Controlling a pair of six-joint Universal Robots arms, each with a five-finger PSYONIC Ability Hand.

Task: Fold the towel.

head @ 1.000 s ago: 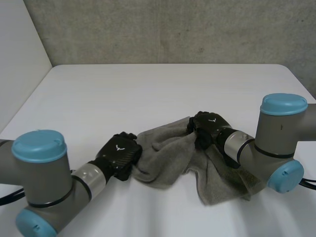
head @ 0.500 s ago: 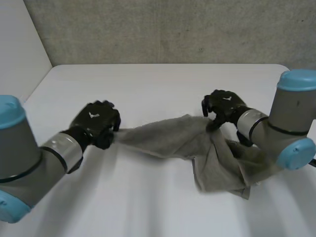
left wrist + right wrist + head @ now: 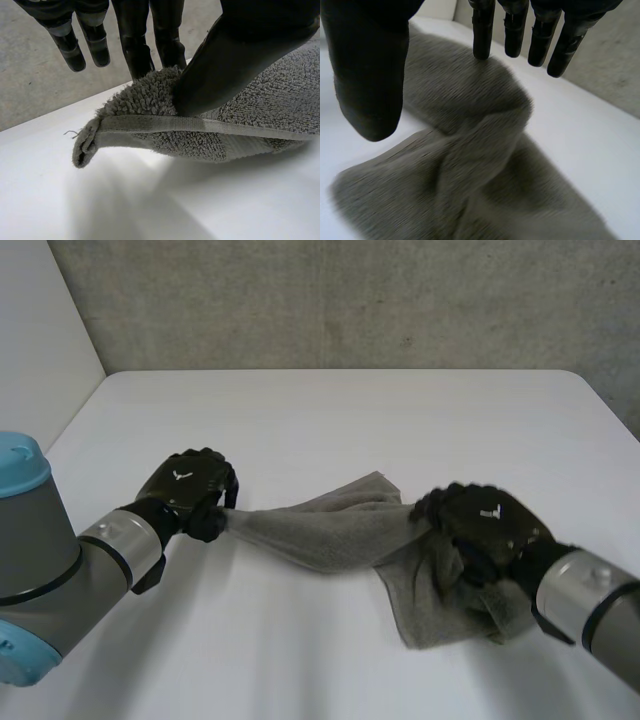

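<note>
Grey towel (image 3: 330,530) on white table (image 3: 350,420), wall (image 3: 350,300) behind

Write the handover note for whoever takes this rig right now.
Left hand: shut on the towel, pinching it near a hemmed corner between thumb and fingers.
Right hand: open, fingers straight over the towel's bunched other end, holding nothing.
Towel: crumpled on the table, running from the left hand to under the right hand.
Done: one corner gripped.
Left: grip a second corner, spread it flat, fold.
</note>
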